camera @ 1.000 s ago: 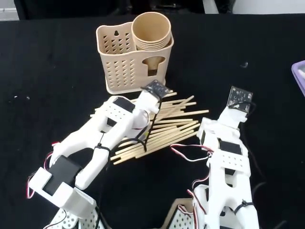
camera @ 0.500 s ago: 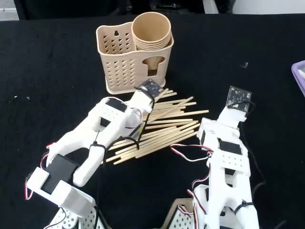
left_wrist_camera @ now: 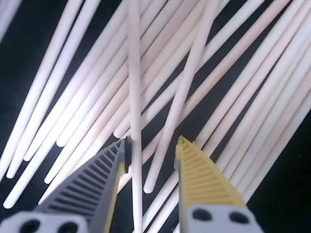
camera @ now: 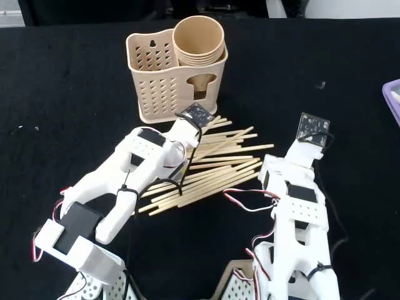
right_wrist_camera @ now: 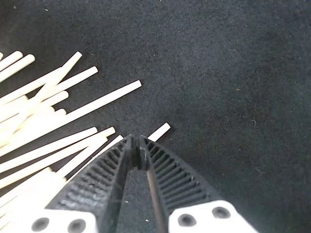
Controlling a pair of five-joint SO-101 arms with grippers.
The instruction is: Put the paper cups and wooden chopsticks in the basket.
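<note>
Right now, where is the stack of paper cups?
In the high view, the stack of tan paper cups stands in the right-hand compartment of the beige perforated plastic basket, just beyond the pile of wooden chopsticks.

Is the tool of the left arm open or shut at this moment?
Open. The left tool stands spread above the chopsticks, and one stick runs through its gap.

A robotics test bench, it seems: a table (camera: 350, 56) draped in black cloth; left arm (camera: 119, 181) at 7 o'clock, right arm (camera: 300, 209) at 5 o'clock, both white plastic, trailing loose wires (camera: 247, 208); a purple tray edge (camera: 392, 94) at 3 o'clock.
</note>
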